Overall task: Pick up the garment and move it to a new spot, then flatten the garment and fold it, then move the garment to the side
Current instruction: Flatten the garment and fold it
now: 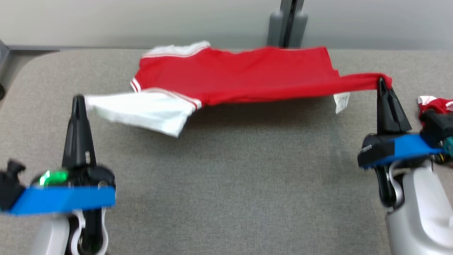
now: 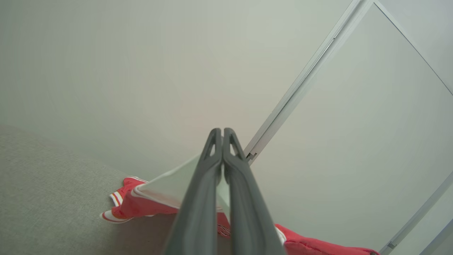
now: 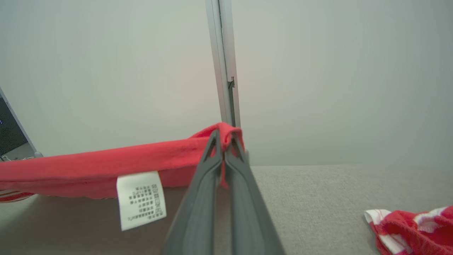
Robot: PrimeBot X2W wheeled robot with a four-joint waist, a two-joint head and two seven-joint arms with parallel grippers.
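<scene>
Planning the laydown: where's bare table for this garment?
Bare: the wide strip of table between left gripper and right gripper, nearer than the garment. Crowded: right edge, by the second red-and-white cloth.

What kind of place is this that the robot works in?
Probably a lab or office test bay: a grey fabric-topped table, plain pale partition walls with a metal post, and a red garment stretched above the table.

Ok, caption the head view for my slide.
The left gripper and right gripper hold the red garment stretched over the grey table.
</scene>
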